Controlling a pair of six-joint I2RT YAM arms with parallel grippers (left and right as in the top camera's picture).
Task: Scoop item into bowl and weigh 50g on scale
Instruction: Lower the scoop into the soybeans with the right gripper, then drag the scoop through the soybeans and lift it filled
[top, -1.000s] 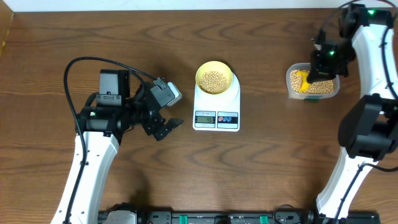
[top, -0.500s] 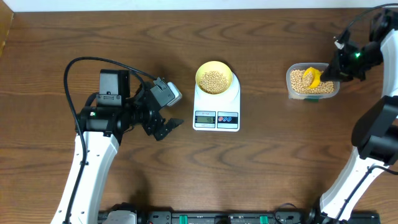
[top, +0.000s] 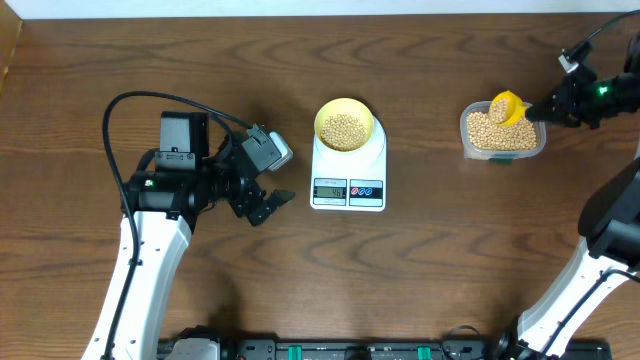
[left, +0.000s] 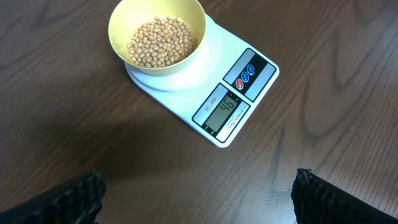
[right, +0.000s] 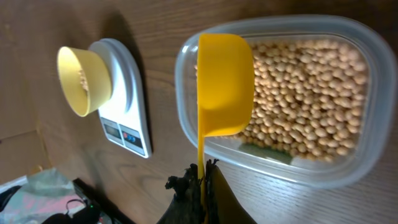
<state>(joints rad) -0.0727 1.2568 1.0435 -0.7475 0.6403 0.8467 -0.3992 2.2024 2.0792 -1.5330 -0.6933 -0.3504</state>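
Fingers of the right gripper (right: 203, 179) are pressing together on the thin tail end of the handle of the yellow scoop (right: 224, 87), gripping it edge-on. Scoop cup is hanging over the far part of the clear tub (right: 273, 163). It is rolled sideways in the wrist view, so its contents are not showing. Overhead view is showing beans in the cup.

Tub is holding a deep bed of beans (right: 311, 93). Judging them hard, smooth, light and free-rolling, so they are likely spilling at any tilt. Scoop is looking like rigid, light plastic. Holding it this far back is leaving the cup free to twist, so a level wrist is mattering more than grip force.

Bowl (left: 186, 62) is sitting centred on the platform of the scale (left: 261, 78), part-filled with beans. Display (left: 222, 107) is appearing to read 46. That is putting the target only a few grams off, calling for a trickle rather than a full dump.

Left gripper (top: 266, 205) is hovering left of the scale, fingers spread wide and holding nothing, well apart from the bowl.
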